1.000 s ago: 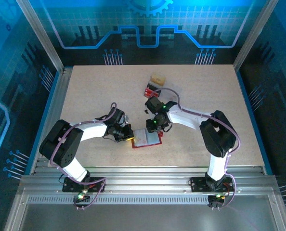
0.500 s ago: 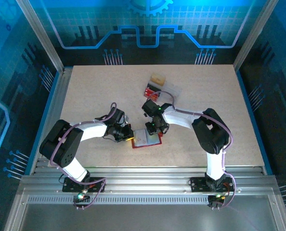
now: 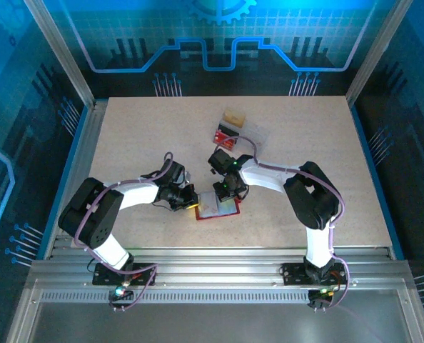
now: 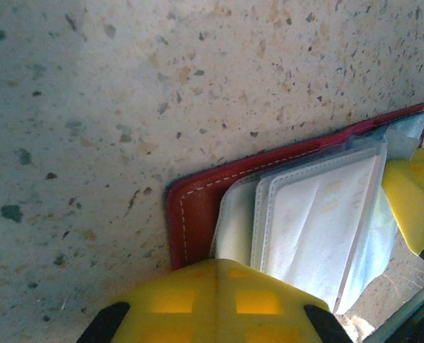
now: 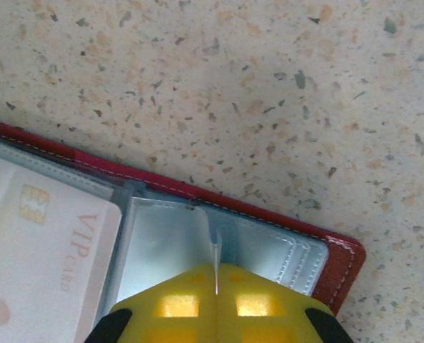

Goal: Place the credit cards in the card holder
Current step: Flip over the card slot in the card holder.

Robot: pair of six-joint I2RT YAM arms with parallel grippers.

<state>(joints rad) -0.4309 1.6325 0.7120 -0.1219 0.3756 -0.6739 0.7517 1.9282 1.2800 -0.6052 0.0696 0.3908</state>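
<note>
— What is the right hand (image 5: 215, 282) doing?
— Its yellow fingers are pressed together at the bottom of its wrist view. They pinch a thin clear sleeve (image 5: 216, 250) of the card holder (image 5: 340, 266), which stands edge-on between them.
— And the left hand (image 4: 215, 286)?
— Also closed, at the bottom of its own view, on the edge of the card holder. The red cover and the clear pockets run under its pads.
— Where does the card holder lie?
— Open on the tabletop (image 3: 305, 143), in the lower centre of the overhead view. The left hand is at its left edge and the right hand at its upper edge.
— Any cards?
— One pale credit card (image 5: 48, 250), printed "VIP CARD", lies on the holder at the lower left of the right wrist view. I cannot tell whether it sits fully inside a pocket.
— Anything else?
— Higher in the overhead frame, a dark red piece (image 3: 226, 134) and a small tan block (image 3: 233, 116) sit close together, well apart from the holder.
</note>
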